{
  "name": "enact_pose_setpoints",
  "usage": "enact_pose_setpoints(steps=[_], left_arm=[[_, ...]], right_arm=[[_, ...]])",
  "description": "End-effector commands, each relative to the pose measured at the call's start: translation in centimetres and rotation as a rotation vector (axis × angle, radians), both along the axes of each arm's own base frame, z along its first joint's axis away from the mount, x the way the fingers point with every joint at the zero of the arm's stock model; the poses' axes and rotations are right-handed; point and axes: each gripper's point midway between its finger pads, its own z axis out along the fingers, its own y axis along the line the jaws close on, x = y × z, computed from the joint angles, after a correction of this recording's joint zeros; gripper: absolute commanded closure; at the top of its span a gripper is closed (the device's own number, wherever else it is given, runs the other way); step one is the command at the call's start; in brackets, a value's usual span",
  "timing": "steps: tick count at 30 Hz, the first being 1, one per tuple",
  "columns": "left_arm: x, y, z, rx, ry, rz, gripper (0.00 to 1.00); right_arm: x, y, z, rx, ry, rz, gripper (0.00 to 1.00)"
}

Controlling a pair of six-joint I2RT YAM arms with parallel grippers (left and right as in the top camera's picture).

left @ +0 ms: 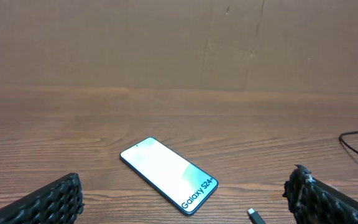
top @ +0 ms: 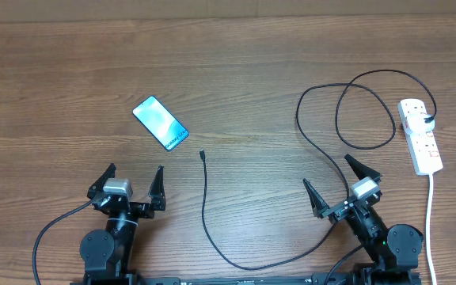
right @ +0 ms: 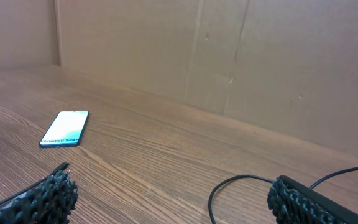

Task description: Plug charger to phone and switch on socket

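The phone [top: 161,122] lies flat on the wooden table at the left of centre, its light-blue screen lit; it also shows in the left wrist view [left: 168,175] and the right wrist view [right: 65,129]. The charger's black cable [top: 206,214] runs in loops across the table, its connector tip [top: 202,154] lying free just right of the phone, also seen in the left wrist view [left: 255,216]. The white socket strip [top: 420,136] lies at the far right with the cable plugged in. My left gripper [top: 131,184] and right gripper [top: 340,183] are both open and empty, near the front edge.
The socket's white cord [top: 430,222] runs down to the front edge at the right. A cardboard wall [left: 179,43] stands behind the table. A loop of the black cable [right: 229,186] lies on the table beneath my right gripper.
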Motion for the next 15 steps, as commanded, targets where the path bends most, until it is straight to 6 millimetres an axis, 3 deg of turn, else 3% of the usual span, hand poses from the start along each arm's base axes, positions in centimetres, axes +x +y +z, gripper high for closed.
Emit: enact_pose_setpoints(steps=[1,15], left_arm=[[0.01,0.34,-0.1,0.03,-0.003,0.014,0.0],[0.01,0.34,-0.1,0.03,-0.003,0.014,0.0]], right_arm=[[0.13,-0.25,-0.22,0.004,-0.002,-0.014,0.0],[0.13,-0.25,-0.22,0.004,-0.002,-0.014,0.0]])
